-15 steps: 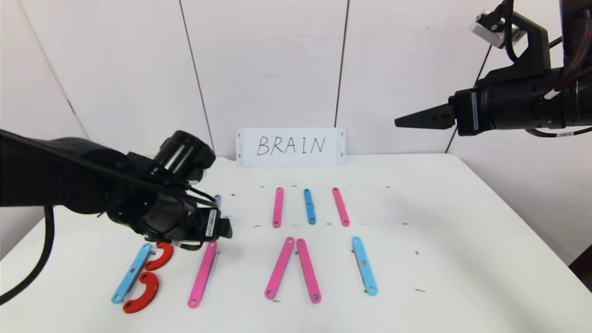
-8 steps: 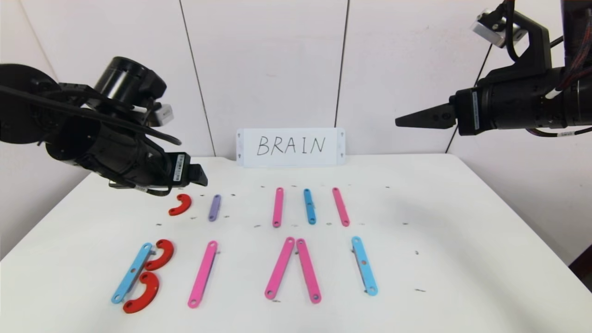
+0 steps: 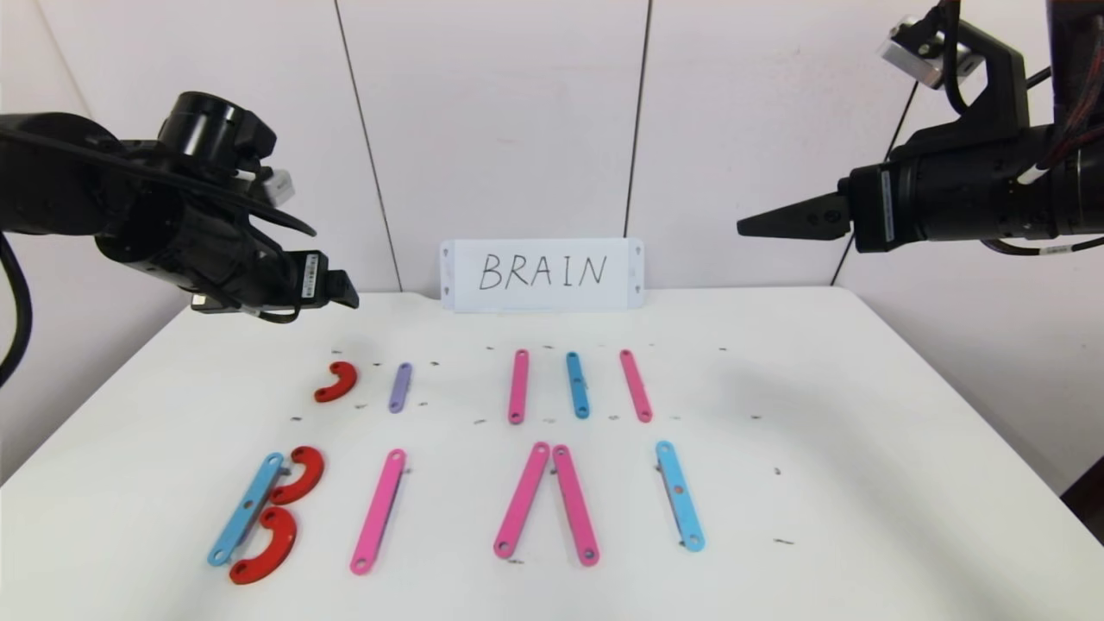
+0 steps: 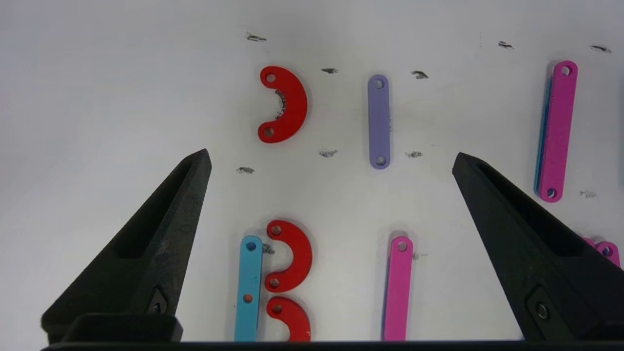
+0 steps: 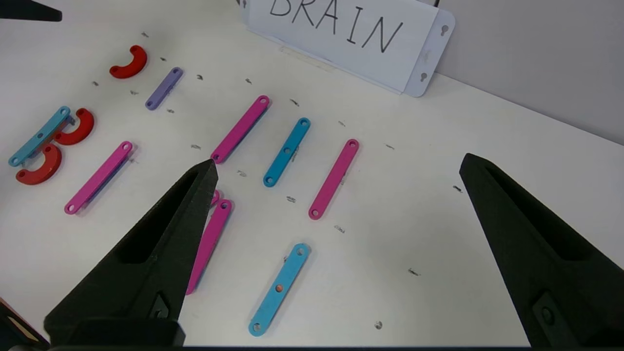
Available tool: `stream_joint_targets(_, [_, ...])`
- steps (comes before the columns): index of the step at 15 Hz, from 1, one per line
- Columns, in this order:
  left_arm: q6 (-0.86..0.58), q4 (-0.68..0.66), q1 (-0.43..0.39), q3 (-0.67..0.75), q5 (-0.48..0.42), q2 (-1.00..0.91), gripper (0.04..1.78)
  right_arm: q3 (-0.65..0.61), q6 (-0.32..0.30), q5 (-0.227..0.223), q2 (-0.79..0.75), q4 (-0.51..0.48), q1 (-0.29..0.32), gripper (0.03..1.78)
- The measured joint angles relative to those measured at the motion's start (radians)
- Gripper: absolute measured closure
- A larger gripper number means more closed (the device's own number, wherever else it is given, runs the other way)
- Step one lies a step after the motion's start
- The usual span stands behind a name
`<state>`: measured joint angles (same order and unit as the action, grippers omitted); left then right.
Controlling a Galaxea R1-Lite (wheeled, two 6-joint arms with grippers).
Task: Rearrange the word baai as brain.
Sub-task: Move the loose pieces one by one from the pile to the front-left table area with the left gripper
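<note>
The flat letter pieces lie on the white table (image 3: 862, 414) in two rows. In front are a light-blue bar (image 3: 247, 508) with two red curves (image 3: 299, 475) forming a B, a pink bar (image 3: 378, 511), two pink bars (image 3: 522, 499) meeting in a peak, and a light-blue bar (image 3: 680, 495). Behind them lie a red curve (image 3: 336, 381), a short purple bar (image 3: 400, 387), then pink (image 3: 518, 385), blue (image 3: 577, 385) and pink (image 3: 636, 385) bars. My left gripper (image 4: 331, 156) hangs open and empty above the table's back left. My right gripper (image 5: 339, 161) is open and empty, high at the right.
A white card (image 3: 542, 274) with BRAIN handwritten on it leans against the wall at the back middle. Small dark marks dot the tabletop. The table's right part (image 3: 906, 483) holds no pieces.
My left arm has risen from low over the front-left pieces and drawn back to the left. The back red curve and purple bar now show. The right arm has not moved.
</note>
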<state>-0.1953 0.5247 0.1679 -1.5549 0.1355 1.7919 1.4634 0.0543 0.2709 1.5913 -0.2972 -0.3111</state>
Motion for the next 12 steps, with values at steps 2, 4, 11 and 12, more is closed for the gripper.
stream_joint_targets(2, [0.009,-0.026,-0.046,-0.004,-0.07,0.049,0.08,0.0,0.0,0.0,0.0,0.0,0.001,0.07])
stream_joint_targets(4, [0.02,-0.036,-0.075,-0.012,-0.092,0.098,0.08,0.0,0.0,0.0,0.0,0.0,0.001,0.07])
stream_joint_targets(11, [0.031,-0.045,-0.108,-0.055,-0.095,0.277,0.08,0.0,0.0,0.0,0.001,0.0,0.001,0.07])
stream_joint_targets(12, [0.031,-0.044,-0.108,-0.057,-0.094,0.294,0.08,0.0,0.0,0.0,0.001,0.0,0.001,0.07])
